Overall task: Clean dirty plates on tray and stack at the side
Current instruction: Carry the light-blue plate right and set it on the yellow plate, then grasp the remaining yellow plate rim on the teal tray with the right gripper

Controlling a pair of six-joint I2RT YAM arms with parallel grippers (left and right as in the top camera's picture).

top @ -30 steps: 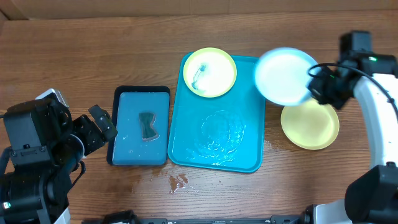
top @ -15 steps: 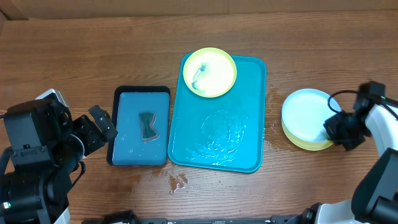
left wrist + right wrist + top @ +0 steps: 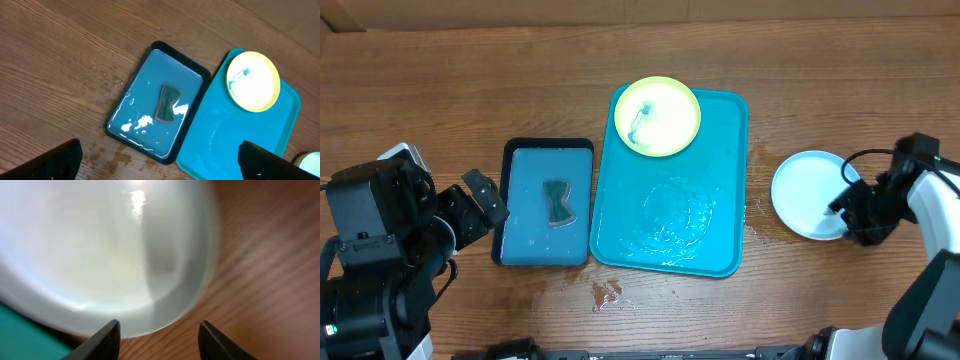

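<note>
A second ago my right gripper (image 3: 159, 339) carried the light blue plate (image 3: 807, 194) in the air by the far right corner of the tray (image 3: 720, 180). Now the plate lies flat to the right of the tray, near its rim but apart. My right fingers stand apart at the plate's right edge, nothing between them. My left gripper (image 3: 160, 146) hangs spread wide, well left of the tray. Just beside the tray's left rim sits a black-rimmed tray (image 3: 548, 201) holding a dark sponge (image 3: 557, 203). On the tray's far left corner rests a yellow-green plate (image 3: 658, 116) — blue-green smears on its pale centre.
</note>
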